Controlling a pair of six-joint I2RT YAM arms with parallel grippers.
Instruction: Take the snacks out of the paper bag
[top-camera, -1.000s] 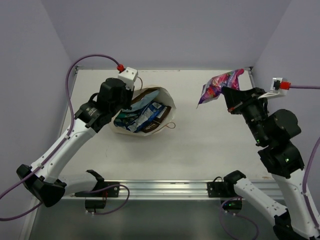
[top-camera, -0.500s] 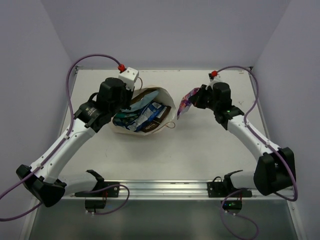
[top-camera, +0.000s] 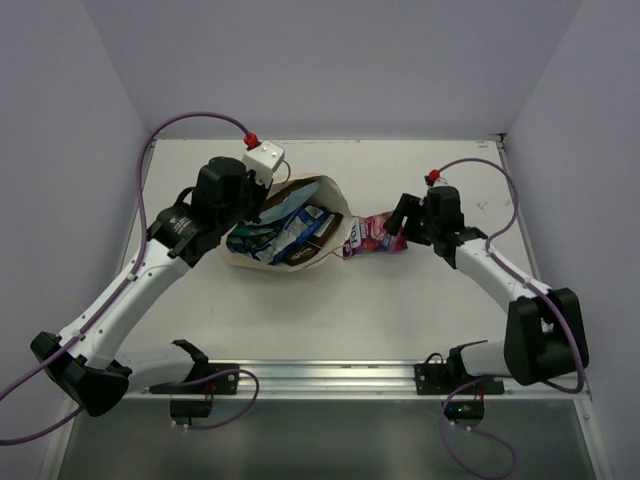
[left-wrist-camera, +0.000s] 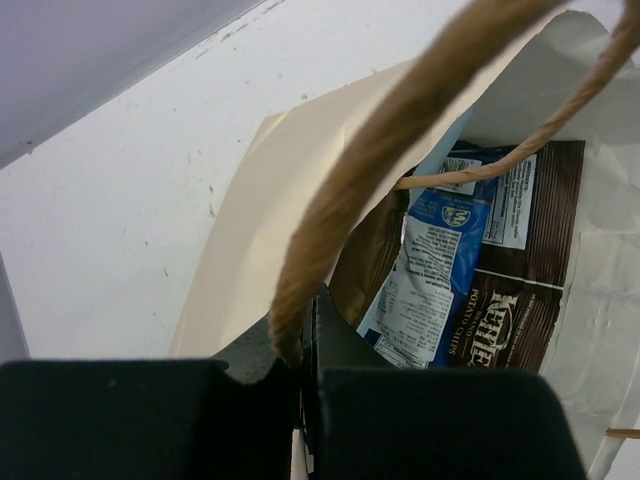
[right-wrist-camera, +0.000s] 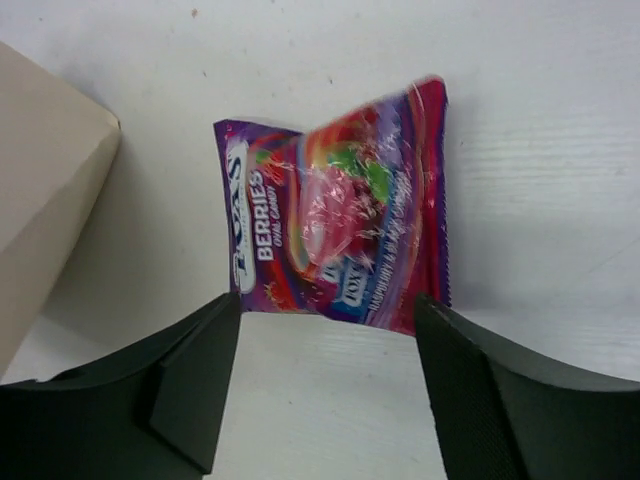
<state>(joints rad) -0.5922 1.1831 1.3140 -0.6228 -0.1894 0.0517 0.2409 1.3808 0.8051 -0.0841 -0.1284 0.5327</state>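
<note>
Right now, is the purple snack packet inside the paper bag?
No. The purple packet lies flat on the table beside the paper bag, just ahead of the open right gripper.

A white surface (top-camera: 400, 300) fills the middle of the top view, matte and lightly scuffed, with small dark specks toward its far edge. Pale lilac walls close it in: a back wall (top-camera: 330, 60) across the top of the frame, a left wall (top-camera: 50, 150) and a right wall (top-camera: 590, 90) slanting down the sides. An aluminium rail (top-camera: 330, 375) runs along the lower edge of the surface, with a dull grey strip (top-camera: 330, 440) below it. The light is soft and even, and shadows are faint. In the left wrist view the lilac wall meets the speckled white top at the upper left.
</note>
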